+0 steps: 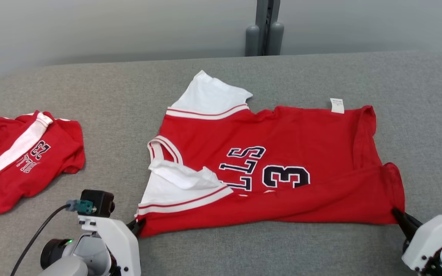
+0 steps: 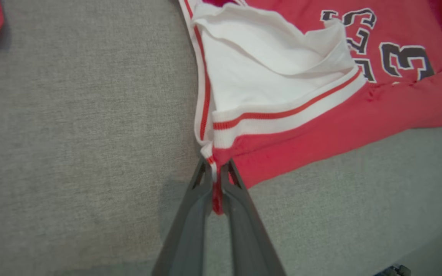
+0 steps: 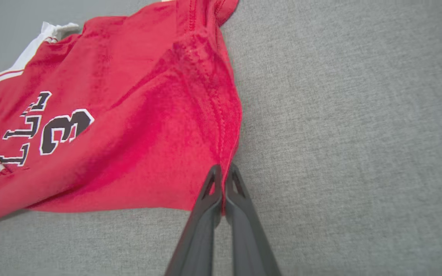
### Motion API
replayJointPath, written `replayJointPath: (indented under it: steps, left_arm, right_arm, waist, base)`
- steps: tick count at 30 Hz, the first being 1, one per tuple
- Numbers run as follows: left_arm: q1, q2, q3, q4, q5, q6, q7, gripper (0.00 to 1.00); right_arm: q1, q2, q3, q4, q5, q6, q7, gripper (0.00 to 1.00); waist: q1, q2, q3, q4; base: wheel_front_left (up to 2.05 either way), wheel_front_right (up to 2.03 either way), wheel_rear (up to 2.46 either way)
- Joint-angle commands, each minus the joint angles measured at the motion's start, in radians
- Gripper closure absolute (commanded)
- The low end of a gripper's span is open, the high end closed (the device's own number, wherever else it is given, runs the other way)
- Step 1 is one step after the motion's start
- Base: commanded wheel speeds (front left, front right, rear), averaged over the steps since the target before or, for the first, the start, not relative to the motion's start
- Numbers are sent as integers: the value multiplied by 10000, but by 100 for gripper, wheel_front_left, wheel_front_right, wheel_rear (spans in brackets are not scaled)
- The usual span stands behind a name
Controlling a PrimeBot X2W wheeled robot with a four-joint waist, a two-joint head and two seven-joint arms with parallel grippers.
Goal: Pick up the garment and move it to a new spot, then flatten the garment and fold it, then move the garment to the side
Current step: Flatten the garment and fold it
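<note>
- Lying spread on the grey table [image 1: 320, 69], the red jersey [image 1: 274, 165] has its near edge rolled up over the number (part of the print is hidden).
- At the jersey's near-left corner, the left gripper [image 2: 216, 168] is clamped on the cloth, and red fabric shows between its fingers.
- At the jersey's near-right corner, the right gripper [image 3: 223, 170] is pinched on the hem (a thin bite, by the look of it).
- That thin bite could slip under the cloth's weight on a lift, leaving the jersey hanging from one corner.
- The crumpled white sleeve [image 1: 175, 188], at the jersey's near left, could get creased into any fold.
- A second red garment [image 1: 21, 161] lies well to the jersey's left, and a move that way might drag over it.
</note>
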Motion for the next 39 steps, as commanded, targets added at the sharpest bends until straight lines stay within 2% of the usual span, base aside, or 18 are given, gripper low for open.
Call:
replayJointPath:
  steps: [1, 10, 15, 22, 23, 24, 33, 39]
  left_arm:
    - [234, 226, 40, -261, -80, 167, 78, 100]
    - [1225, 870, -43, -1698, -337, 805, 382, 100]
    - [1678, 1070, -140, -2201, -505, 1027, 559, 100]
    - [1842, 1038, -306, -2259, -562, 1076, 706, 100]
    - [1822, 1027, -315, -2230, -528, 1077, 703, 60]
    - [1800, 1024, -346, -2200, -521, 1057, 736, 0]
    - [1456, 1286, -215, -2328, -292, 1077, 717, 0]
    - [683, 1419, 173, -2667, 185, 1134, 344, 0]
  right_arm:
    - [274, -280, -17, -225, 102, 7, 122, 100]
    - [1683, -806, -375, -1331, 333, 6, 485, 100]
    - [2444, -755, -673, -1772, 405, 6, 758, 100]
    - [2840, -480, -1011, -1722, 221, 7, 1236, 100]
    - [2853, -419, -1045, -1739, 185, 7, 1319, 60]
    - [2866, -328, -1112, -1767, 150, 6, 1384, 0]
    - [2962, 53, -1720, -2686, -58, 7, 2226, 0]
    - [2563, 197, -2251, -3701, -46, 7, 1946, 0]
  waist:
    - [0, 0, -129, 107]
    - [0, 0, -404, 250]
    - [0, 0, -464, 317]
    - [0, 0, -533, 321]
    - [0, 0, -535, 319]
    - [0, 0, -533, 315]
    - [0, 0, -436, 209]
    - [0, 0, -311, 120]
  base:
    - [0, 0, 0]
    - [0, 0, 0]
    - [0, 0, 0]
    - [0, 0, 0]
    - [0, 0, 0]
    - [0, 0, 0]
    - [0, 0, 0]
    - [0, 0, 0]
